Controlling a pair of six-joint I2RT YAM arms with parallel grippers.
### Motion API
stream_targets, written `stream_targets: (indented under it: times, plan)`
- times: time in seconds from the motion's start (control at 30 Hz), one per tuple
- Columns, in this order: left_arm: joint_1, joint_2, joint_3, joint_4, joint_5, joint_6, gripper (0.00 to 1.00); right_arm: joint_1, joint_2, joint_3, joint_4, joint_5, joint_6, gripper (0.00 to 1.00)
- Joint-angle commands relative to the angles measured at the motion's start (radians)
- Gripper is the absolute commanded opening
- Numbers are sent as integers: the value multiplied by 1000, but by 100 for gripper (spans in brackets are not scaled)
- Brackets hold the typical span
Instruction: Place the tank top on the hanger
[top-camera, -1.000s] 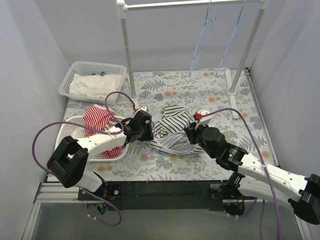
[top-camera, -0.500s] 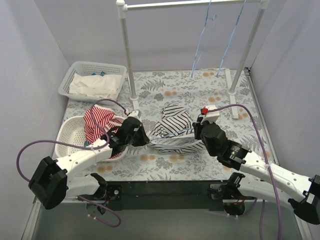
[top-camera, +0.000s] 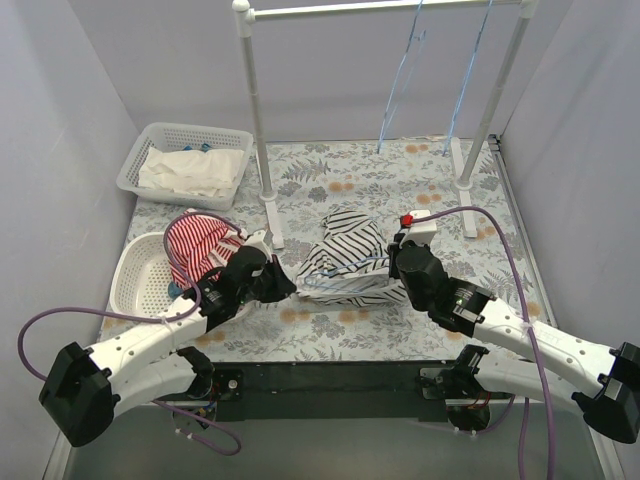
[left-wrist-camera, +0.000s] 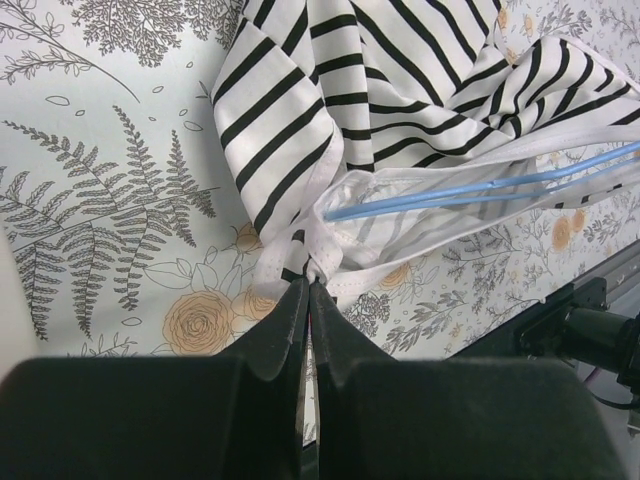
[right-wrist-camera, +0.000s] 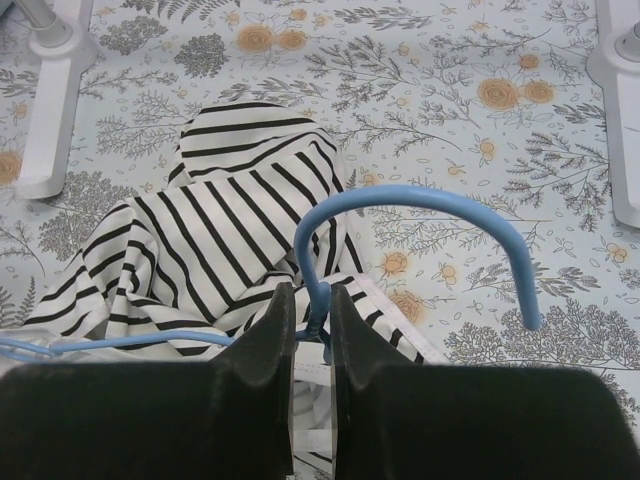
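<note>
round basket (top-camera: 128, 275): white slotted plastic, set at the left edge of the table (top-camera: 340, 185); a crumpled red-and-white striped garment (top-camera: 195, 240) is draped over its rim.
left tool (left-wrist-camera: 308, 292): the black fingers are pressed together on the white bound edge of the tank top (left-wrist-camera: 330, 80), at its near left corner.
tank top: soft white cloth with thin dark stripes, bunched in loose folds on the middle of the table, between the two tools.
hanger (right-wrist-camera: 420, 205): thin pale-blue wire; the rounded hook is raised clear of the cloth, and one straight arm is laid across the folds with its end tucked under the white edging.
right tool (right-wrist-camera: 312, 300): the black fingers are clamped on the hanger's twisted neck, just below the hook.
table: covered by a pale print of grey ferns and orange flowers.
</note>
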Motion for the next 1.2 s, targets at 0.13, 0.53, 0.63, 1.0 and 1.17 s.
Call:
stream_targets:
  times: [0.13,0.53,0.63,1.0,1.17]
  plan:
    - [1,15,105,-24,-28,42,0,4,-8,45,33,-6,-4,1]
    - [1,29,324,-67,112,171,0,4,106,219,73,18,-68,1]
    - [1,24,401,-137,77,172,0,4,139,334,90,66,-134,1]
    - [1,-26,579,-312,-115,250,0,4,172,491,104,72,-292,1]
    - [1,23,688,-427,-143,306,0,4,182,539,83,24,-309,1]
